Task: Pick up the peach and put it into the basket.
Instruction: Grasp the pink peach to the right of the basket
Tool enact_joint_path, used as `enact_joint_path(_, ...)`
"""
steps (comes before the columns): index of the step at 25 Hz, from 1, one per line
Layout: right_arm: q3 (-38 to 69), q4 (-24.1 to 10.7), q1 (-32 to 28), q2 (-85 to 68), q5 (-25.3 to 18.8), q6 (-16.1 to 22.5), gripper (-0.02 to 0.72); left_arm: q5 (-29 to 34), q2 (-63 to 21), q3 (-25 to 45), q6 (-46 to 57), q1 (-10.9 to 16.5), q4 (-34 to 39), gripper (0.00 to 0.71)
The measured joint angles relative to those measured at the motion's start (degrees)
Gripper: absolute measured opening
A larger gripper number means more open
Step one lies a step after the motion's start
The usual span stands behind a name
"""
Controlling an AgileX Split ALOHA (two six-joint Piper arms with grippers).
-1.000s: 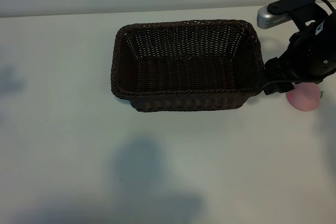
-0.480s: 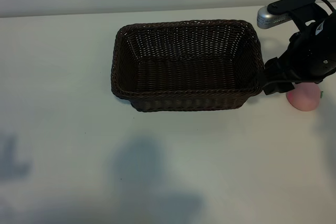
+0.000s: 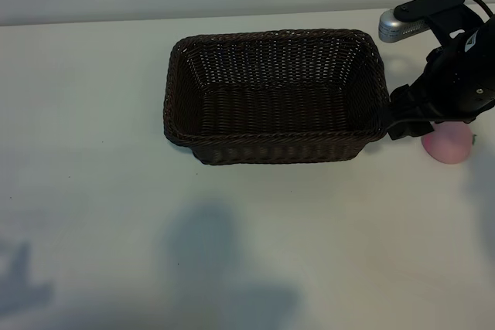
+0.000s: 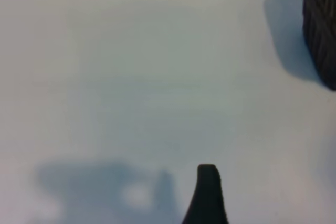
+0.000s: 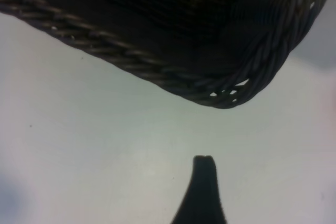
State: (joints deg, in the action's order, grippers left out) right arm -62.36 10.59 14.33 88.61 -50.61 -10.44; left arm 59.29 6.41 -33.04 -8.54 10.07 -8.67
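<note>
The dark brown woven basket [image 3: 274, 96] stands empty in the middle of the table. Just right of it the pale pink peach [image 3: 448, 145] lies on the table, its top hidden under my right arm. My right gripper [image 3: 401, 120] hangs beside the basket's near right corner, left of the peach and not touching it. The right wrist view shows one dark fingertip [image 5: 204, 169] over bare table, with the basket's corner [image 5: 226, 85] beyond it and no peach. My left arm is outside the exterior view. Its wrist view shows one fingertip [image 4: 208, 178] above bare table, with the basket's edge [image 4: 320, 30] far off.
The white table [image 3: 116, 214] spreads left of and in front of the basket. A silver and black part of the right arm [image 3: 421, 17] reaches over the table's back right corner. Soft shadows lie on the table's front left.
The right arm, peach and basket have not moved. A shadow at the table's left has slid from mid-height down to the front edge.
</note>
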Motion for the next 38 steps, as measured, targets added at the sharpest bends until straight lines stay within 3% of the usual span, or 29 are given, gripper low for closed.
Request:
enact_joint_path(10, 0.0, -0.1, 0.0, 0.0, -0.1, -0.1, 0.595, 1.7, -0.2, 3.4, 0.9, 0.0, 1.3, 0.596)
enact_joint_path(20, 0.0, -0.7, 0.0, 0.0, 0.8, 0.4, 0.595, 1.8, -0.2, 3.8, 1.0, -1.8, 0.5, 0.595)
enact_joint_path(24, 0.0, -5.4, 0.0, 0.0, 4.3, 5.1, 0.595, 1.8, -0.2, 3.8, 1.0, -1.8, 0.5, 0.595)
enact_joint_path(30, 0.0, -16.8, 0.0, 0.0, 6.6, 14.7, 0.595, 1.8, -0.2, 3.8, 1.0, -2.5, 0.5, 0.595)
enact_joint_path(33, 0.0, -18.7, -0.2, 0.2, 6.7, 16.7, 0.595, 1.8, -0.2, 3.8, 1.0, -4.1, 0.4, 0.595)
enact_joint_path(38, 0.0, -18.8, -3.0, 2.8, 7.1, 17.2, 0.595, 1.8, -0.2, 3.8, 1.0, -6.0, 0.4, 0.594)
